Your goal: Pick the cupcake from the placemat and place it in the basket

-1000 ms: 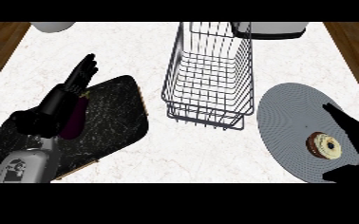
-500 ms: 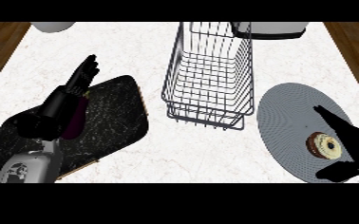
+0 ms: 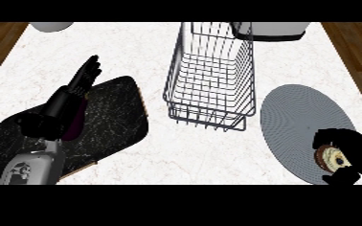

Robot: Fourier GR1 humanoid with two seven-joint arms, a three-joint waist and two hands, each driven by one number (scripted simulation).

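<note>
**Right hand closed round the cupcake at the edge of the placemat**

The cupcake (image 3: 332, 158) lies on the round grey placemat (image 3: 297, 119), at its lower right part, close to the edge of the head view. The right hand (image 3: 339, 138) is curled round it: black fingers show above the cupcake and again below it, so the hand seems clamped on it from two sides. Whether the fingers already touch it all round, the view does not show. The left hand (image 3: 83, 79) rests with straight fingers over the dark mat (image 3: 113, 119) on the left side of the counter (image 3: 141, 52) and holds nothing.

The step in hand is judged to be the grasp, just before the lift. To do it well, the hand should rise straight up first, so the cupcake does not drag on the placemat. After that it should travel to the left and away from the robot, toward the wire basket (image 3: 175, 72). The basket's walls are tall, so the cupcake should pass above the rim and come down only over the open middle.

The cupcake looks round from above, a cream ring with a darker centre. Its top seems to face up toward the view, so its axis is about vertical and no long axis shows in the plane of the counter. A small tilt cannot be excluded.
</note>
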